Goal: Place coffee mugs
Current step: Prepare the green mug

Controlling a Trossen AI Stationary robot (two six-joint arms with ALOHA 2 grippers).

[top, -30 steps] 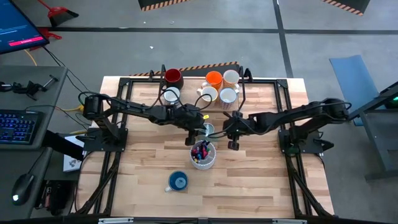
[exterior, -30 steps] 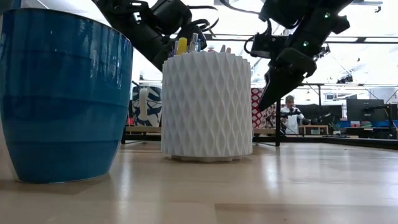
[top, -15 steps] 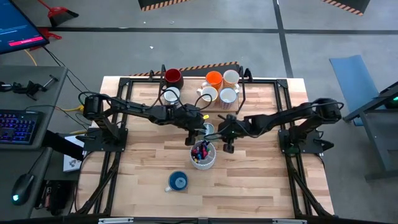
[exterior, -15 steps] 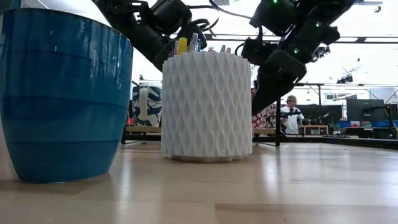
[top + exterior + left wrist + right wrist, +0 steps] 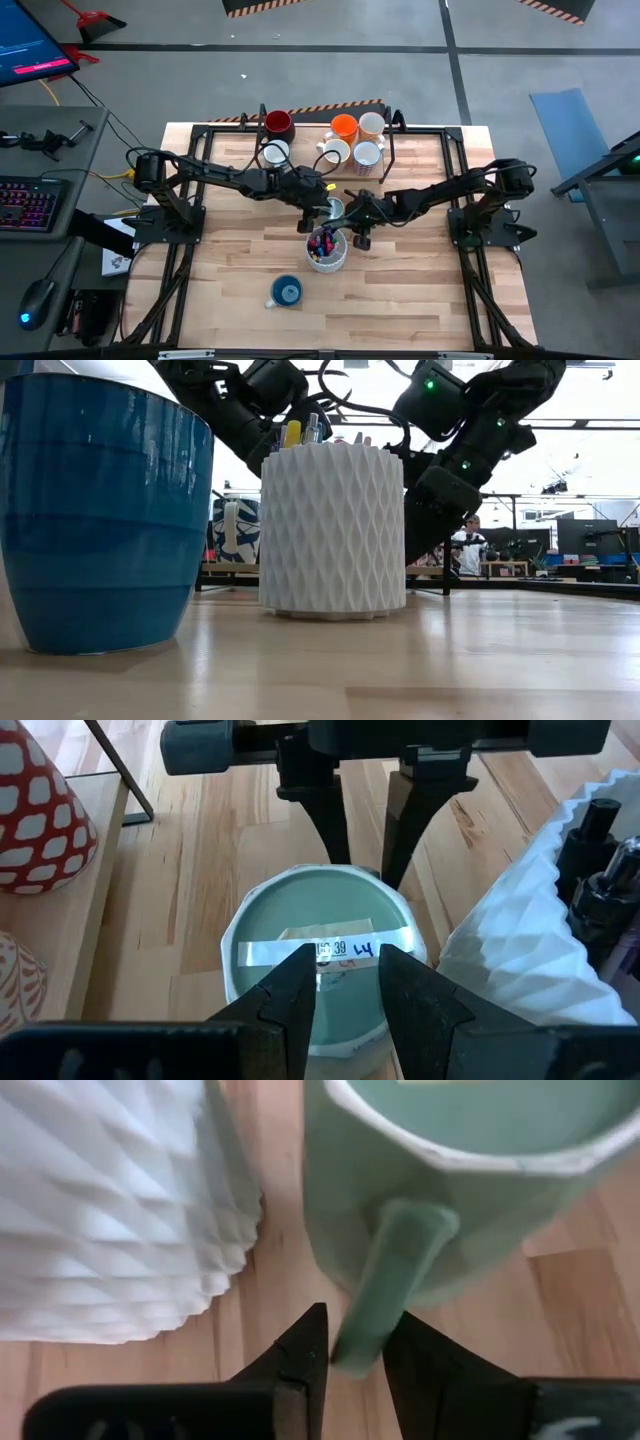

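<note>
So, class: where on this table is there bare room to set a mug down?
Bare wood lies right of the pen cup and blue mug, and along the near left. It is crowded at the far edge, around the orange mug, and mid-table, where both grippers meet at the green mug.
</note>
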